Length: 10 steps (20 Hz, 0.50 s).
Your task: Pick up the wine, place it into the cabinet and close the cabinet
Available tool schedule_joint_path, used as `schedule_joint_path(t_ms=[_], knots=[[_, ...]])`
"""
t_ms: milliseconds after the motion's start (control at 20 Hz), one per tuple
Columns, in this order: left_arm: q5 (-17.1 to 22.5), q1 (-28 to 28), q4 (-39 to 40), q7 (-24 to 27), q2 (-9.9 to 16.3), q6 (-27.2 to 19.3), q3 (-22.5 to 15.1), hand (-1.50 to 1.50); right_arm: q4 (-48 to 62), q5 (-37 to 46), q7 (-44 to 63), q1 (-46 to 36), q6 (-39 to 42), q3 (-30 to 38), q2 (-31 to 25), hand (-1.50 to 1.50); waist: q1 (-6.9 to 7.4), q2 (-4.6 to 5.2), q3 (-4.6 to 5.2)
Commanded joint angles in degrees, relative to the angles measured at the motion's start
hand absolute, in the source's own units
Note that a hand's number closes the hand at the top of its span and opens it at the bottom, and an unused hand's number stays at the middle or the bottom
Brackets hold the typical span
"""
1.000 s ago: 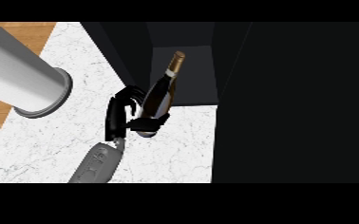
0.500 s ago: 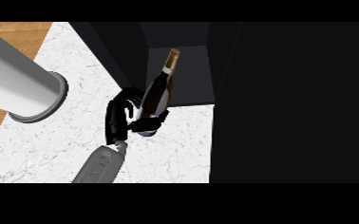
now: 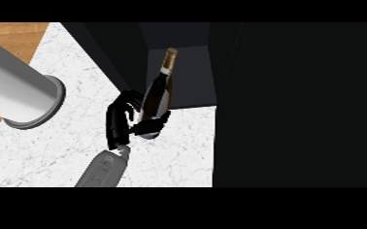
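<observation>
Left hand has the wine bottle, and it hangs right at the mouth of the cabinet. The fingers curl round the bottle's lower body on the side away from the cabinet's dark side panel. The thumb hooks across on the side nearer that panel, so the hand is closed round the glass. The bottle's base sits in the palm over the white marble counter, just in front of the cabinet's lower edge. Its body and brown-capped neck lie across the open compartment, top pointing inward. Whether the neck is actually past the cabinet's front edge, I cannot tell from this steep angle.

Against a second ago, the change is small. The capped top has slid a touch away from the dark side panel, so the bottle stands a little straighter in the view. The grip looks the same, with the same wrap low on the bottle. The grey forearm comes up from the lower edge, on the counter in front of the cabinet.

Well off from the cabinet, at the far side of the counter, a large grey cylinder has dropped slightly lower in the view.
</observation>
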<state>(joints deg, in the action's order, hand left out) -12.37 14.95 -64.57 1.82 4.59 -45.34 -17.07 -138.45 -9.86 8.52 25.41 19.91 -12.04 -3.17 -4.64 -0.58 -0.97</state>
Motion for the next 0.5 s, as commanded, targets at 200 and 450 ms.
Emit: schedule_joint_path(t_ms=[200,450], knots=[[3.4,13.7,8.2,-4.6,-3.2,3.9,3.0,1.5,-2.8,-5.0,0.6,1.1,1.3,1.1,-0.8,-1.5,-3.36,1.99,1.02],[-0.3,14.5,9.9,-2.1,-0.9,1.3,1.4,1.5,-1.5,-4.0,1.1,-0.6,0.9,-0.3,0.1,-1.5,-3.32,2.39,1.06]])
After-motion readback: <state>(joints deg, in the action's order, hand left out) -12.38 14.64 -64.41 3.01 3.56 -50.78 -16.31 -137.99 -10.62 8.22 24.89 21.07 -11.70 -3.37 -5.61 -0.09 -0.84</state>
